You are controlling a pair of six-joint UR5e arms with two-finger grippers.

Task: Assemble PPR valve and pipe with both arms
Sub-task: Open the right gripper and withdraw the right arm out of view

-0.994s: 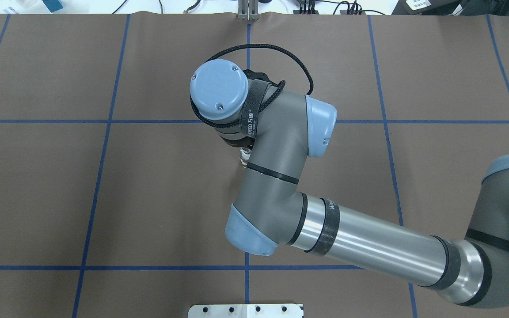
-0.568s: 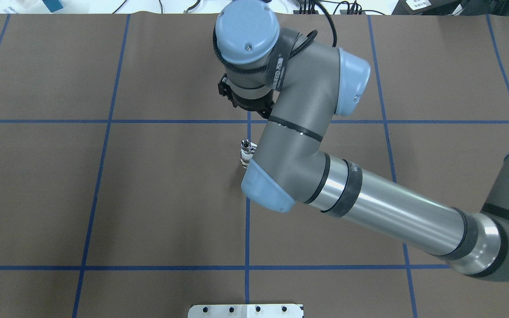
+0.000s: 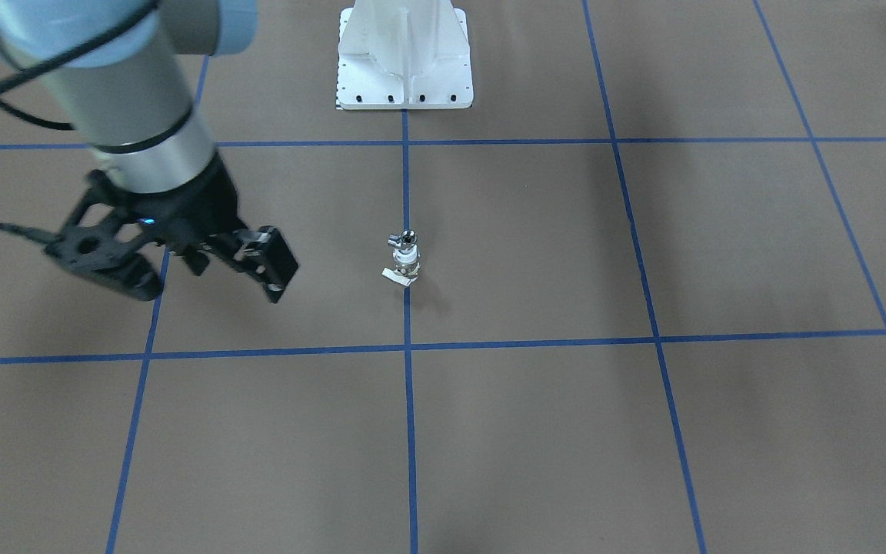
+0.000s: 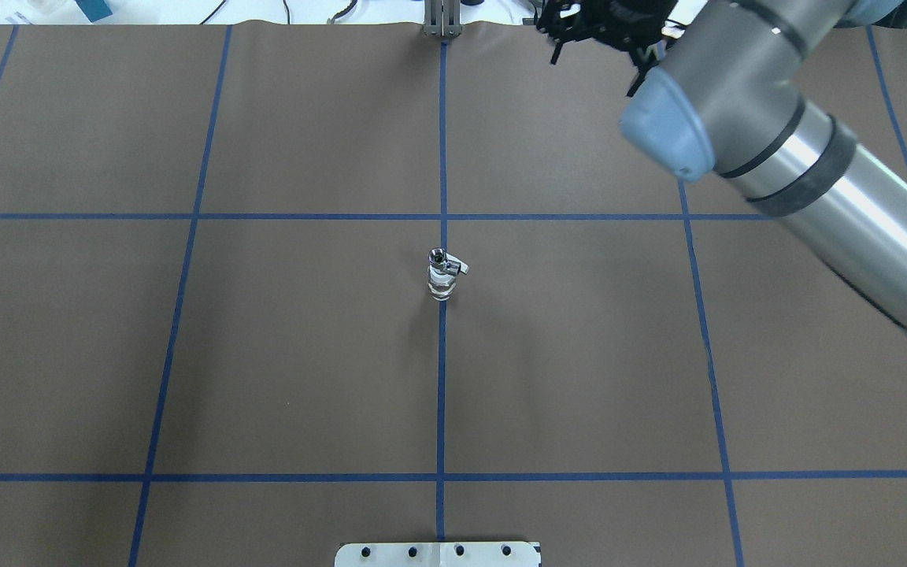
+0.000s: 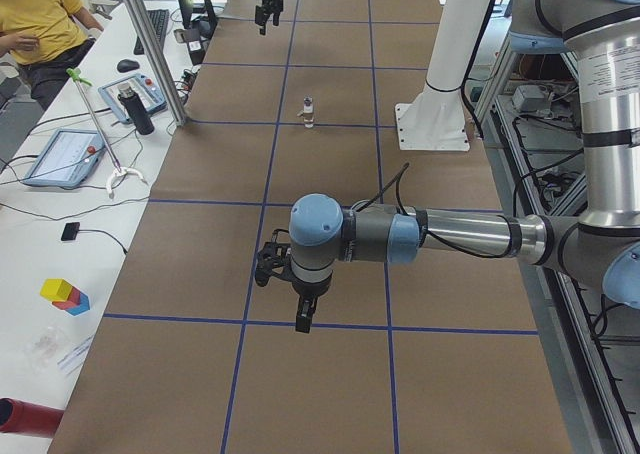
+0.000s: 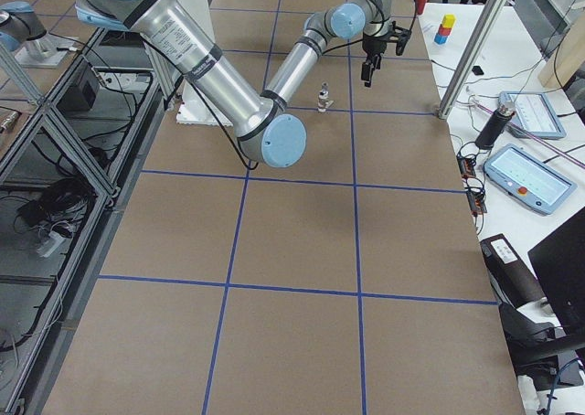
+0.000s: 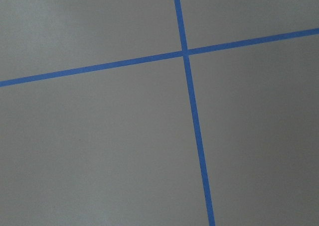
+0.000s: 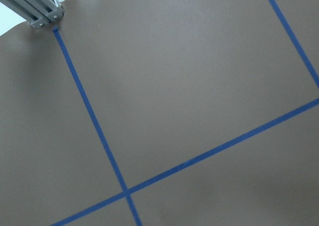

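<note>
Stood upright and joined at the middle of the table (image 3: 566, 423), on a blue tape line (image 3: 408, 385): one valve (image 3: 409, 265), one pipe (image 3: 408, 238).

Carried the chrome pipe on top and the white valve beneath, resting on the table, with the long axis straight up and the pipe's side nub turned toward the robot's right. Hung well apart from the pair, off to the robot's right on the right arm (image 4: 816, 173): the right gripper (image 3: 209, 291), jaws spread wide and holding nothing. Hovered over the table's left end on the left arm (image 5: 450, 239), near a tape crossing: the left gripper (image 5: 298, 309), caught only by the side camera, its jaws spread wide. Counted two arms, two grippers and one white base (image 3: 404, 54).
</note>
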